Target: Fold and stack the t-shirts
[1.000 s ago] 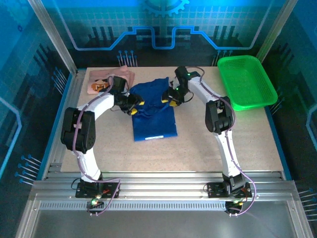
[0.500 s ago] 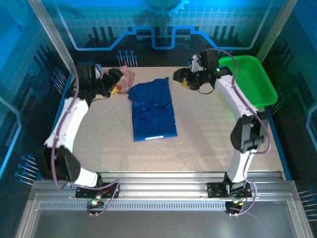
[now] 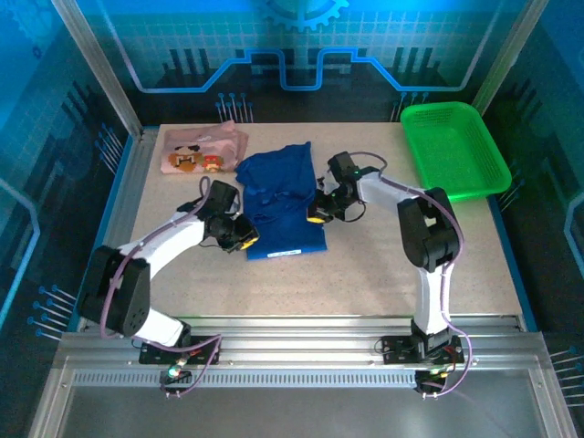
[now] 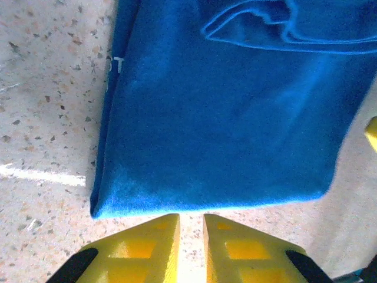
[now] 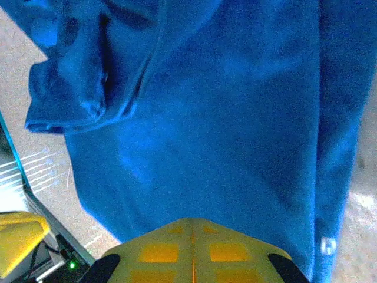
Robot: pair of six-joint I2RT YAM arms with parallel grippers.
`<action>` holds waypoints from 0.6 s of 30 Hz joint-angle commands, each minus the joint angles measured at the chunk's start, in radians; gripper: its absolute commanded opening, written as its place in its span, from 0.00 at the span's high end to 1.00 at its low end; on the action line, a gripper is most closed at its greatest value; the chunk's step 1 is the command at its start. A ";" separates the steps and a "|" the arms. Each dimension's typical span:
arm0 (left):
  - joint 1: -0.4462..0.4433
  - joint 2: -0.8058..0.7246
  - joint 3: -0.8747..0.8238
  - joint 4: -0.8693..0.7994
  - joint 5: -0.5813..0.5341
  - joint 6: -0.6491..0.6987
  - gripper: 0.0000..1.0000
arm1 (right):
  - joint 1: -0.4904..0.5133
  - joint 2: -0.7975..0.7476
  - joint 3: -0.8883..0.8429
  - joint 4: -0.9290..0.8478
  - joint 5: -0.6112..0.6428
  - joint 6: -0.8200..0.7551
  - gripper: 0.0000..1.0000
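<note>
Two end effectors sit at the near part of the blue t-shirt (image 3: 283,205), one on each side. The left end effector (image 4: 190,219) has its yellow fingers a narrow gap apart, with nothing between them, just before the shirt's folded corner. The right end effector (image 5: 192,223) has its fingers pressed together over the cloth; whether they pinch a fold, I cannot tell.

Left wrist view shows white lettering along the shirt's edge, and the right wrist view shows a bunched sleeve. From above, the pink t-shirt (image 3: 201,151) lies at the far left corner of the surface (image 3: 365,274), and the green basket (image 3: 456,155) at the far right.

Half a second ago the left arm reached to the far left corner and the right arm to beside the blue t-shirt's far end; now they are drawn in. The blue t-shirt keeps its place.
</note>
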 commanded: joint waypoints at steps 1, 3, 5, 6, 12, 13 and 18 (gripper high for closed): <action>-0.010 0.086 0.060 0.045 -0.029 -0.014 0.82 | 0.006 0.064 0.084 0.031 0.018 0.035 0.92; -0.011 0.153 0.100 0.045 -0.038 -0.017 0.82 | 0.006 0.105 0.123 0.019 0.020 0.040 0.92; -0.011 0.219 0.148 0.045 -0.045 -0.016 0.82 | 0.006 0.138 0.160 0.015 0.022 0.046 0.92; -0.011 0.243 0.164 0.047 -0.058 -0.017 0.83 | 0.005 0.152 0.177 0.011 0.021 0.046 0.92; 0.010 0.388 0.311 0.040 -0.113 -0.015 0.83 | 0.002 0.265 0.320 -0.054 0.030 0.051 0.92; 0.016 0.414 0.345 0.034 -0.116 -0.010 0.83 | 0.000 0.290 0.340 -0.056 0.030 0.058 0.92; 0.057 0.497 0.489 -0.006 -0.162 0.010 0.84 | -0.014 0.350 0.433 -0.041 0.029 0.106 0.88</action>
